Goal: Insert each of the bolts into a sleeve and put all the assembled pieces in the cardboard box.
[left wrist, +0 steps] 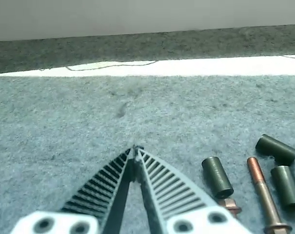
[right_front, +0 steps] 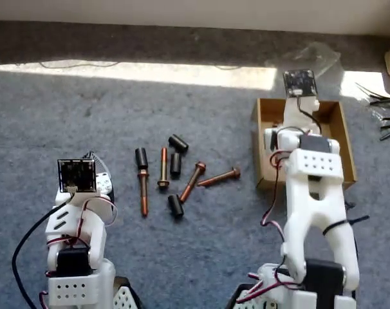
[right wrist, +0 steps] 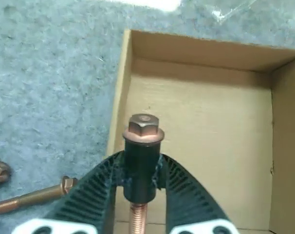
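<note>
My right gripper [right wrist: 140,163] is shut on a black sleeve [right wrist: 140,165] with a copper bolt [right wrist: 144,127] through it, head up. It hangs over the near-left part of the open cardboard box [right wrist: 196,48], whose floor is bare. From above, that arm [right_front: 314,193] reaches over the box [right_front: 347,145]. Several loose copper bolts [right_front: 163,167] and black sleeves [right_front: 176,164] lie on the grey carpet left of the box. My left gripper [left wrist: 136,151] is shut and holds nothing, low over the carpet left of the parts; the nearest sleeve [left wrist: 216,175] lies end to end with a bolt head [left wrist: 229,204].
A clear plastic bag [right_front: 311,55] lies behind the box. Black tools [right_front: 388,122] poke in at the right edge. A sunlit strip [right_front: 150,71] crosses the carpet at the back. Two bolts [right wrist: 30,197] lie just left of the box wall.
</note>
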You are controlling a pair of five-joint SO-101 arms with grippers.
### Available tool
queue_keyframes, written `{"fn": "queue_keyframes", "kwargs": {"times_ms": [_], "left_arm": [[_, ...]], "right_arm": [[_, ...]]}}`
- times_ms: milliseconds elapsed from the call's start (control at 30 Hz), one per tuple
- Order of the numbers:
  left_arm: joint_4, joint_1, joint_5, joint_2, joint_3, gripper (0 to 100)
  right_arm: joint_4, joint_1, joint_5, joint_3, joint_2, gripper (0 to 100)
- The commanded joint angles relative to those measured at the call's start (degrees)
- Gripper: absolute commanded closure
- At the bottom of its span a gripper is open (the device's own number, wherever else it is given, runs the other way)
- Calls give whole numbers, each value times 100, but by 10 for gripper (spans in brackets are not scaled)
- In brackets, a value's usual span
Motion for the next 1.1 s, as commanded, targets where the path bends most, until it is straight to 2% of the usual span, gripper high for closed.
{"fn": "queue_keyframes", "kwargs": {"times_ms": [0, 300, 667, 900, 1067], "left_arm": [[0, -57, 35, -57, -57, 995], [0, -57, 35, -57, -57, 995], [0, -40, 35, -57, -48, 995], [18, -31, 35, -57, -48, 995], [18, -31, 35, -57, -48, 995]], "right_arm": [[-233, 136, 62, -848, 752, 995], [-207, 119, 70, -1798, 2290, 995], [-207, 101, 70, -2018, 2615, 994], [-207, 101, 70, -1991, 2607, 872], [-207, 101, 70, -2009, 2589, 871]]}}
